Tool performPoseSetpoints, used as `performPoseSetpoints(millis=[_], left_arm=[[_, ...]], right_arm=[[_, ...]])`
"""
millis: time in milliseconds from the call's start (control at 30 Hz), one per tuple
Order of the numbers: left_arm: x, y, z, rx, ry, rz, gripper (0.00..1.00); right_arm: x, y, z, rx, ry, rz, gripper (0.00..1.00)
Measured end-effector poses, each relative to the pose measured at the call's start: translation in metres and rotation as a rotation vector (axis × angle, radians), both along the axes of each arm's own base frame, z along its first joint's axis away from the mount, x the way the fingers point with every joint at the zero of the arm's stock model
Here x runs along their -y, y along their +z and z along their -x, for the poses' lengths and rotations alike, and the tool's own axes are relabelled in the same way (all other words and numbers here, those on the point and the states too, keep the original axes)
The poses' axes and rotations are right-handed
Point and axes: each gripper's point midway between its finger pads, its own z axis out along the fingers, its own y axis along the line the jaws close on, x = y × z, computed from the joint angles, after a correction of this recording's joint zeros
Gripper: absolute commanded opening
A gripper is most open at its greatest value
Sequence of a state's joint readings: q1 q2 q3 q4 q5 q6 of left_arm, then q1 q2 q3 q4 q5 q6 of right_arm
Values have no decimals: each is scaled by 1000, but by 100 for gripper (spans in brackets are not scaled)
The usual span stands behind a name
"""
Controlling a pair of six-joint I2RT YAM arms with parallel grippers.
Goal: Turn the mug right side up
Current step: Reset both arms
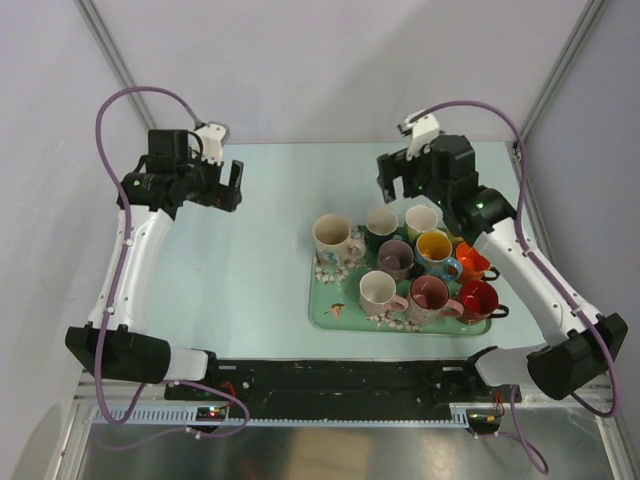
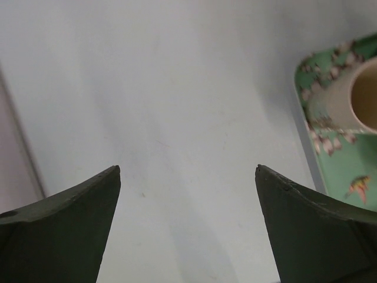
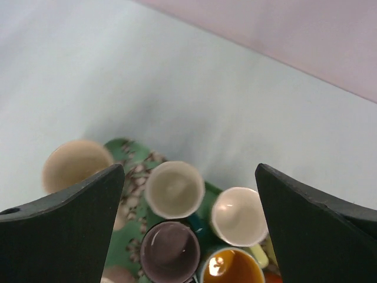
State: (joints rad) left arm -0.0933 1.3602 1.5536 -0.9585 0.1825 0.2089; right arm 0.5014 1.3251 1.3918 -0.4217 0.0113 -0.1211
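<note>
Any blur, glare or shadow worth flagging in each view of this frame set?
Top external: sharp and evenly lit, with no strong glare on the table. Left wrist: the left gripper shows dark, soft-edged fingers, and the cream mug at the right edge is blurred. Right wrist: everything on the tray is out of focus, with a bright glint inside the yellow mug.

Bright, even overhead light leaves only faint, soft shadows on the table [image 1: 250, 260]. Both wrist views are slightly blurred, the dark fingers [image 2: 59, 236] least; a glint shows in the yellow mug [image 3: 235, 268].
</note>
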Motion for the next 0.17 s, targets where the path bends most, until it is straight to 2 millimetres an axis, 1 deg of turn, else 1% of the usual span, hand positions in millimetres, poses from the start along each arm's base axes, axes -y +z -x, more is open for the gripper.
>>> performPoseSetpoints(millis=[67, 100, 167], left_arm=[[-8, 13, -11, 67, 37, -13, 100], [-12, 17, -15, 88, 61, -20, 100], [-21, 21, -21, 125, 115, -30, 100]], right_arm=[[19, 10, -10, 17, -114, -25, 99], [27, 11, -13, 19, -158, -33, 99], [37, 10, -16, 14, -217, -46, 99]])
